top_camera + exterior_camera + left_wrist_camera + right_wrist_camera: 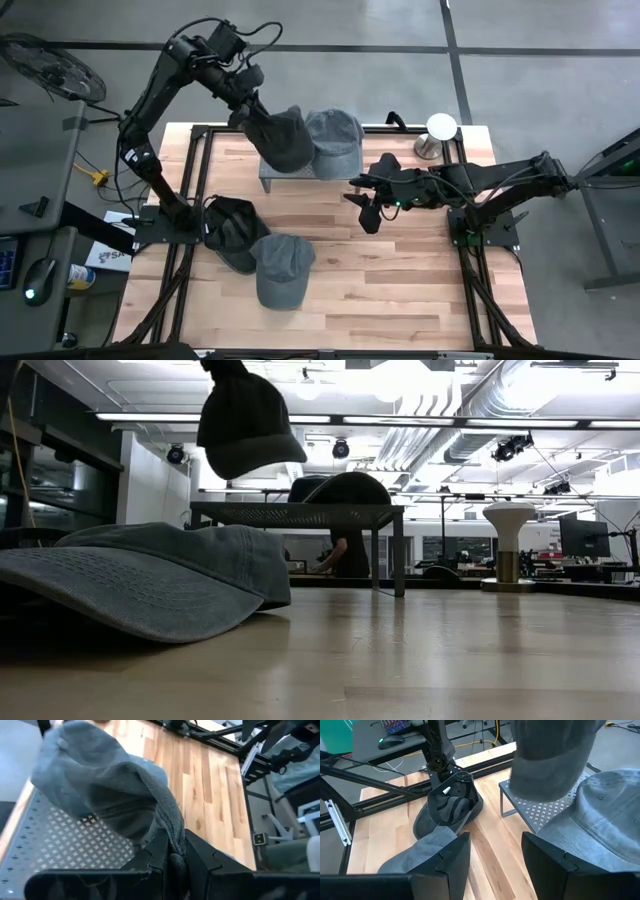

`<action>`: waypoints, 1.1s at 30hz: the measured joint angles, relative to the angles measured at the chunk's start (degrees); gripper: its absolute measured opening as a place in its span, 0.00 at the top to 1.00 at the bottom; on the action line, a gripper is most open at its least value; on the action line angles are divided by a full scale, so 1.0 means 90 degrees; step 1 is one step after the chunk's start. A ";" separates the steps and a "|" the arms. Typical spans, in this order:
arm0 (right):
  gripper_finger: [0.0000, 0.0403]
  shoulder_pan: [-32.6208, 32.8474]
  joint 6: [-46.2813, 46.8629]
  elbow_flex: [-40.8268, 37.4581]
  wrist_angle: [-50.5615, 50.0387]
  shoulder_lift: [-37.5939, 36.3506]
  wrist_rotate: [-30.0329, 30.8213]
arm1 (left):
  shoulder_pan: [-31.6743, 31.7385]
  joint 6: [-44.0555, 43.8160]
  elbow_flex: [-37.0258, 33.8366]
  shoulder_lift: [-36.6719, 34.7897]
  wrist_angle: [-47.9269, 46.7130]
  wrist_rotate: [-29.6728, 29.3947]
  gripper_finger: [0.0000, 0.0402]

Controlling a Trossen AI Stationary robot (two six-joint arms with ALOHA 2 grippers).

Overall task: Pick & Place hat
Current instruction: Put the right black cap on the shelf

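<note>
a: where is the left gripper (pixel 262 122) now?

b: it is over the far part of the bench (pixel 400 290), above the perforated metal rack (pixel 268 178). its fingers (pixel 160 852) are closed on the fabric of a dark grey hat (pixel 280 138). the left wrist view shows the cloth pinched between them.

a: so the hat is in the air?

b: yes. in the low view the dark grey hat (pixel 246 422) hangs under the gripper, clearly above the rack's top (pixel 290 514) and not touching it. from above it sits over the left half of the rack.

a: is something else on the rack?

b: a lighter grey cap (pixel 335 143) lies on the right half, just beside the held hat. from above the two seem to touch at the edge, but i cannot tell for sure.

a: and the right gripper (pixel 366 205)?

b: it is near the middle of the bench, toward the right side, held high and pointing at the rack. its fingers (pixel 445 857) are spread apart with nothing between them.

a: other hats?

b: two more near the left edge. a black cap (pixel 232 228) lies with its inside up, and a grey cap (pixel 281 270) lies just beside it, toward the near edge, overlapping it a little. a white lamp-like object (pixel 439 131) stands at the far right corner.
</note>
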 joint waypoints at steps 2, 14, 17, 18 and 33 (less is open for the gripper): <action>0.58 0.0000 -0.0040 0.0000 -0.0002 0.0000 -0.0004 | -0.0002 -0.0032 -0.0150 0.0000 -0.0005 0.0066 0.91; 0.58 0.0000 -0.0232 0.0000 -0.0248 0.0000 -0.0038 | -0.0378 -0.0005 -0.0922 0.0002 -0.0008 -0.0013 0.91; 0.58 0.0000 -0.0237 0.0000 -0.0398 0.0000 -0.0040 | -0.0376 0.0007 -0.0973 0.0005 -0.0007 -0.0247 0.91; 0.58 0.0000 -0.0274 0.0000 -0.0423 0.0000 -0.0040 | -0.0378 0.0007 -0.0973 0.0004 -0.0004 -0.0395 0.91; 0.58 -0.0001 -0.0499 0.0000 -0.0429 0.0000 0.0292 | -0.0378 0.0460 -0.0953 0.0217 0.0402 -0.0851 0.91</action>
